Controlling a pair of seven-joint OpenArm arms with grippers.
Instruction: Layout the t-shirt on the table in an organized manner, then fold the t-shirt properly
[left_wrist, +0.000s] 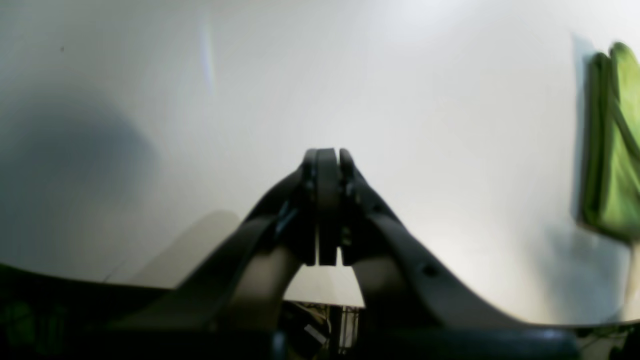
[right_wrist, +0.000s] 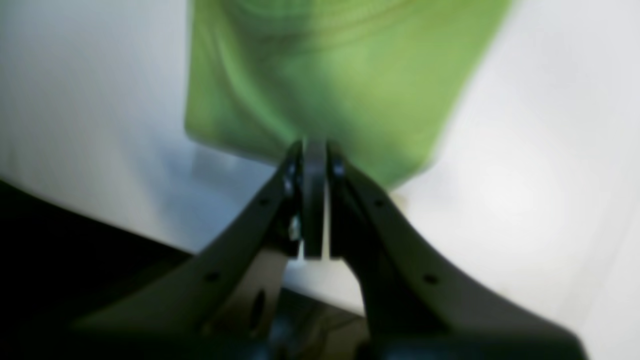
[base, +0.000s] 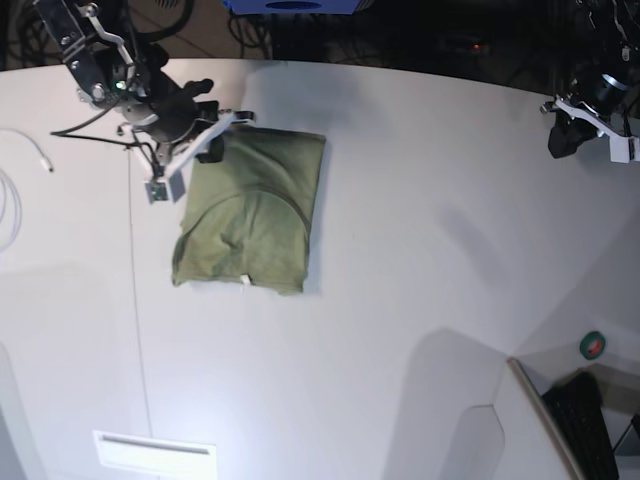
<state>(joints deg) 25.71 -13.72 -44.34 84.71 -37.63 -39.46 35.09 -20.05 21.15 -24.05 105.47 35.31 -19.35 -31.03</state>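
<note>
Olive-green t-shirt (base: 250, 210) lies folded on the white table (base: 420, 250), left of centre. Right pincer (base: 212, 140) is closed at its top-left edge. Left pincer (base: 565, 135), closed and empty, hangs well apart over bare surface.

Beyond the far edge, the floor (base: 420, 30) lies dark, with black cables (base: 250, 30) tangled on it and a blue object (base: 292, 6) at the top. White cable (base: 12, 200) loops at the left edge. A green roll (base: 593, 346) sits lower right.
</note>
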